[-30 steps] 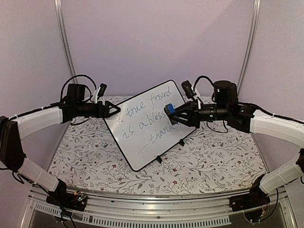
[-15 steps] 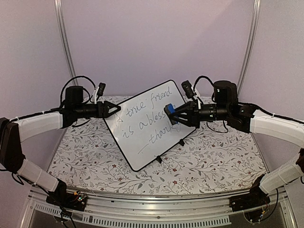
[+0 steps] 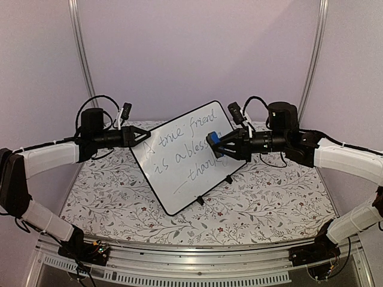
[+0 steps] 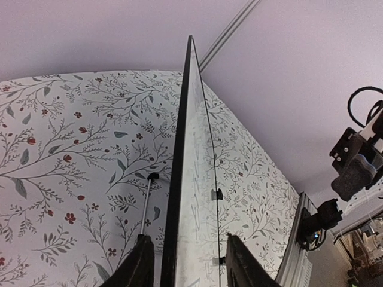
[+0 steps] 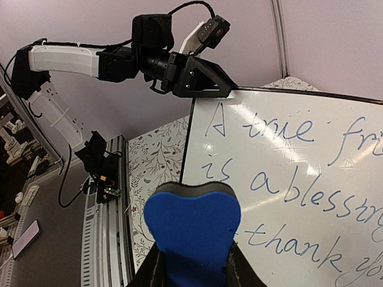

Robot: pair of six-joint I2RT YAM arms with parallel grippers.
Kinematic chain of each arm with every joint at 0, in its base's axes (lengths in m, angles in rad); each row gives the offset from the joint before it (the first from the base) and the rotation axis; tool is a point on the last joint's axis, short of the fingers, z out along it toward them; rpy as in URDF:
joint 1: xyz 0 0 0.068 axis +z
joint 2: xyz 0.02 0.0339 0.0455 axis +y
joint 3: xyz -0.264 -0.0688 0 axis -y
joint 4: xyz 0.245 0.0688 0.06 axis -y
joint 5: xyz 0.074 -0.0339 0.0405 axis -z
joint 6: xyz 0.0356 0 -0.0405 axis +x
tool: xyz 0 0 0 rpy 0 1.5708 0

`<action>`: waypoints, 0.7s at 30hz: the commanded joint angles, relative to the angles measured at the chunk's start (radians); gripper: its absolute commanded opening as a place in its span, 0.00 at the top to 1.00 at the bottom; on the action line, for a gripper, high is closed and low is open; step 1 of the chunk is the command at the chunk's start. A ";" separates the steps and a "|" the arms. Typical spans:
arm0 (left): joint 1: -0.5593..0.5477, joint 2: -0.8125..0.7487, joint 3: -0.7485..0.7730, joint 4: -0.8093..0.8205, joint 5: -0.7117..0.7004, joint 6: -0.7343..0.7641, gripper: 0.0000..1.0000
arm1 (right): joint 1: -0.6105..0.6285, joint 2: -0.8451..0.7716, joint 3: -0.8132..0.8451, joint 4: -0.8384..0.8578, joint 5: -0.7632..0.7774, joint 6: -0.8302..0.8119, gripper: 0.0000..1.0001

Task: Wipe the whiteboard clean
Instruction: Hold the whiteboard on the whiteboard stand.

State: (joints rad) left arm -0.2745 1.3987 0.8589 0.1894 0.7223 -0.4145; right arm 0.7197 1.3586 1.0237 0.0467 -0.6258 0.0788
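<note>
Top external view, near to far. Bolted at the near edge of the floral-patterned table (image 3: 269, 209), toward its left and right corners: two arm bases (image 3: 90, 251).

Past the middle, toward the far edge: the whiteboard (image 3: 179, 173), propped on small black feet (image 3: 200, 201), leaning and turned diagonally. One rounded corner points at the near edge, the opposite one up by the far edge. Thin handwritten lines (image 5: 287, 179) across the white face, none wiped.

At the board's upper left corner: the left gripper (image 3: 143, 136), seen edge-on from the left wrist. Fingers (image 4: 140, 266) straddling the black frame, one close beside each face. Cannot tell whether pinching the board or just shy of it.

At the board's right side, in front of the written face: the right gripper (image 3: 219, 146), clamped on a blue eraser (image 5: 192, 230). Eraser well away from the surface, not touching.

Behind all of it, beyond the far edge: a plain lilac back wall (image 3: 197, 54).
</note>
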 commanded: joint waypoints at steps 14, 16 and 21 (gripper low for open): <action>0.008 0.013 -0.003 0.049 0.051 -0.024 0.81 | 0.017 0.044 0.057 -0.005 -0.014 0.010 0.93; 0.008 0.018 -0.001 0.044 0.051 -0.030 0.81 | 0.018 0.046 0.059 -0.006 -0.012 0.008 0.93; 0.009 0.032 0.003 0.040 0.058 -0.042 0.74 | 0.023 0.050 0.061 -0.007 -0.005 0.006 0.93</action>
State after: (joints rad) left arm -0.2695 1.4071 0.8585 0.2077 0.7544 -0.4438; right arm 0.7338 1.3964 1.0576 0.0441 -0.6376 0.0868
